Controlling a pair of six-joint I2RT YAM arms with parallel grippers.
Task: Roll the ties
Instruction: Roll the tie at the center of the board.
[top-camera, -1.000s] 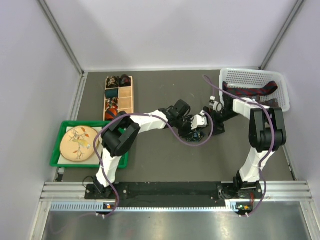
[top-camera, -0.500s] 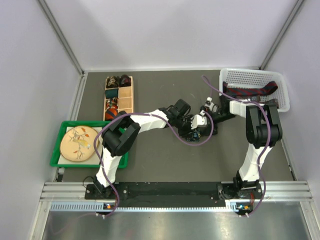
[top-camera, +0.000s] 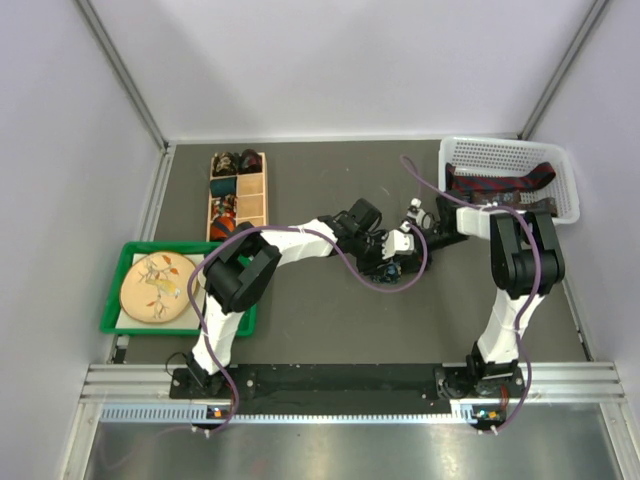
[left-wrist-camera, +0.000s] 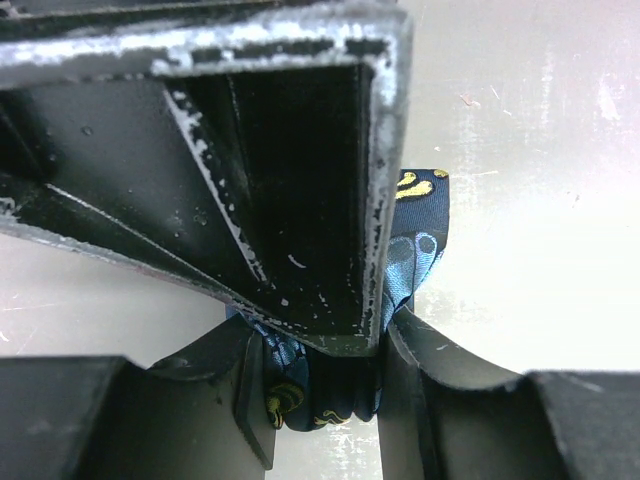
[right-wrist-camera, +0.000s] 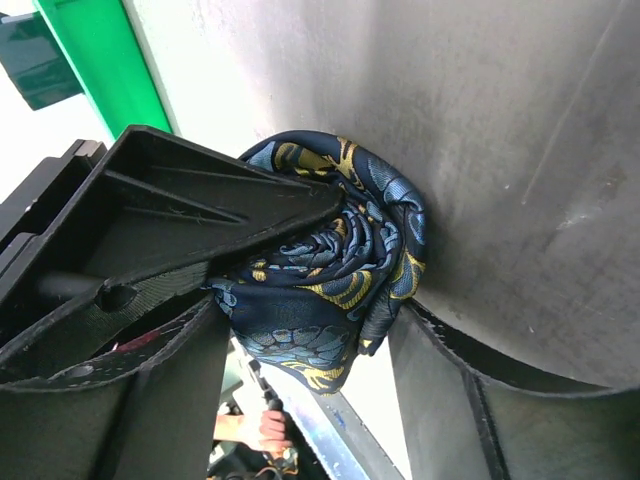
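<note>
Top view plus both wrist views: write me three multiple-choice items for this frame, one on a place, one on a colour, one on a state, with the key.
1. Where does the white basket sit?
A. near left
B. dead centre
C. far right

2. What colour is the tie being gripped?
A. dark blue with yellow and light blue print
B. plain white
C. bright orange stripes

3. How does the left hand stand?
A. wide open, nothing in it
B. closed on the bunched tie
C. resting inside the basket

Key:
1. C, since the top view shows it at the far right corner.
2. A, since the right wrist view shows the print up close.
3. B, since the left wrist view shows the fabric pinched in it.
</note>
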